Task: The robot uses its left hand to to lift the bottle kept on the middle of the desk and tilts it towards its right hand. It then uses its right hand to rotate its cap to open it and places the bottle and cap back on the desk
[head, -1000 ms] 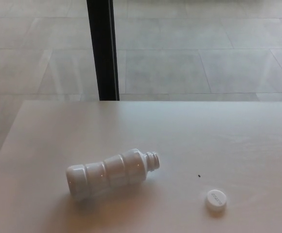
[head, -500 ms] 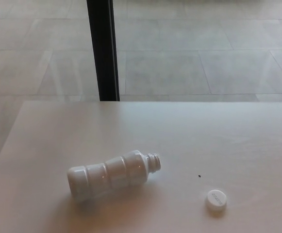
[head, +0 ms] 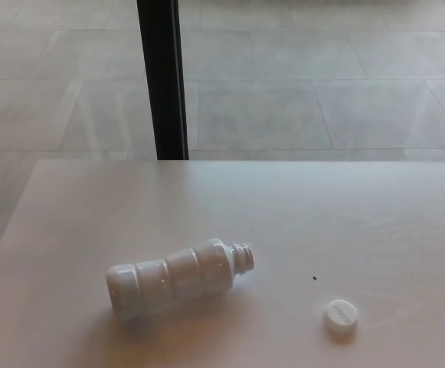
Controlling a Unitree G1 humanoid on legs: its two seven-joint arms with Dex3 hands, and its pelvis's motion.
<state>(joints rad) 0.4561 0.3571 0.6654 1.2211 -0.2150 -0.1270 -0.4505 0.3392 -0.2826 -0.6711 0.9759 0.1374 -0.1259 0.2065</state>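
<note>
Pale counter (head: 375,207) fills the lower part of the head view; tiled floor (head: 283,92) beyond, with a black upright post (head: 163,77) just behind the counter's far edge.

White ribbed bottle (head: 172,276) lies on its side left of centre, base toward the near left, open neck pointing right and slightly away. Not upright. Cap is off.

White screw cap (head: 341,316) sits flat, well apart from the bottle, near the lower right edge of the view. A small dark speck (head: 315,277) lies between the two.

Neither hand is in view, so we cannot tell whether they are open or closed.

We judge the opening done and both pieces set down, but the bottle has ended toppled.

Risks from here, as we read them:
- Round body on a smooth top: a nudge could set it rolling toward the near left edge.
- Open mouth lying level: any liquid left inside could run out.
- The cap is small and light; a passing forearm could sweep it off.
</note>
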